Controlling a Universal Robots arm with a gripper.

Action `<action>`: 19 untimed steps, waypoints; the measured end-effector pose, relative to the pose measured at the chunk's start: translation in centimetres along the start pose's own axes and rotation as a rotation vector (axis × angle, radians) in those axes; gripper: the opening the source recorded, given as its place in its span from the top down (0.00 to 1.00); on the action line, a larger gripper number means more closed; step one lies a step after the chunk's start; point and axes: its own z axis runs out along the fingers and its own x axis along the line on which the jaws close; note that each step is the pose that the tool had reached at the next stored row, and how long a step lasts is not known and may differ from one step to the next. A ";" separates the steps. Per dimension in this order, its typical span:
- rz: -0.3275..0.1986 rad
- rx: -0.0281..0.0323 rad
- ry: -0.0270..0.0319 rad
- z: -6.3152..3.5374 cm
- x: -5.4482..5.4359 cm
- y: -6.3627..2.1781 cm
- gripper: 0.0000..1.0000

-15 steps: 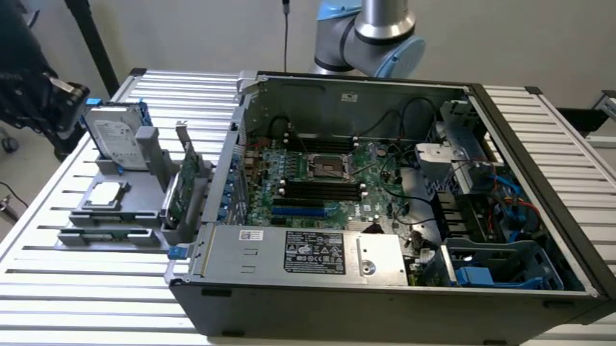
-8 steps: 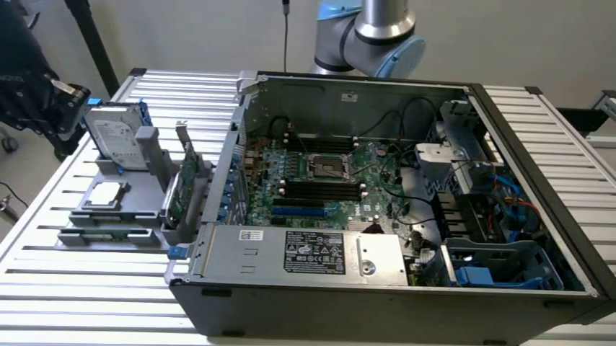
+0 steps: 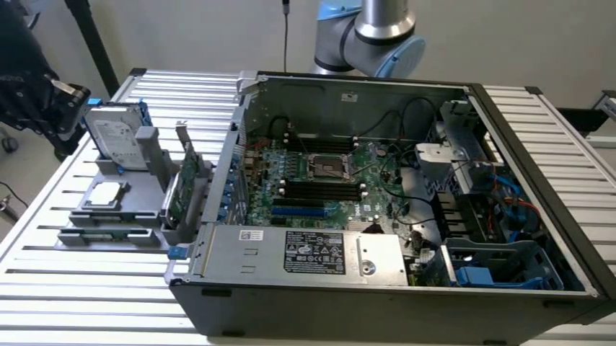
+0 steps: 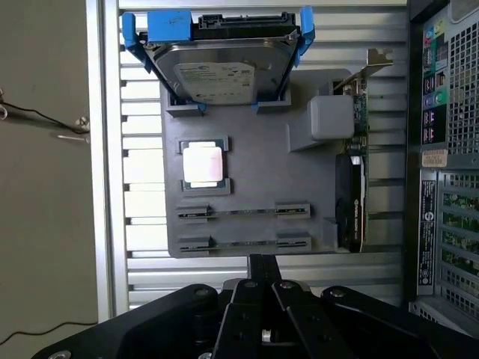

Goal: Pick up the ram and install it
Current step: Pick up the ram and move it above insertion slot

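One grey plastic holder (image 4: 247,161) lies on the ribbed metal surface (image 4: 142,277), just beside one open black computer case (image 3: 500,130). The holder carries one silver hard drive (image 4: 224,71) clipped between two blue rails (image 4: 172,22) and tilted up at one end. It also carries one square, flat processor (image 4: 203,164) with a pale metal lid in a shallow recess. One green expansion card (image 4: 358,112) with a metal bracket stands on edge along the side towards the case.

At the holder's end nearest the hand (image 4: 262,262) are two long slotted cradles, one behind the other. The ram (image 4: 243,241) stands on edge in the nearer cradle, a thin, narrow green strip seen from its top edge. In the exterior view it lies at the holder's near end (image 3: 108,235). A like thin edge shows in the second cradle, but I cannot tell what it is.

The hand is black, matt and angular, and hangs above the surface just short of the holder, apart from the ram. It is shut.

Inside the case lies one green motherboard (image 3: 318,173) with long black slots side by side, and one silver power supply (image 3: 298,252) with a label.
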 end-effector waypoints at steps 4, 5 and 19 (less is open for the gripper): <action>-0.025 -0.0009 0.0010 0.14 0.0 0.00 0.89; -0.043 -0.0017 0.0020 0.17 0.0 -0.01 0.89; -0.297 -0.0077 0.0147 1.05 0.0 -0.05 0.89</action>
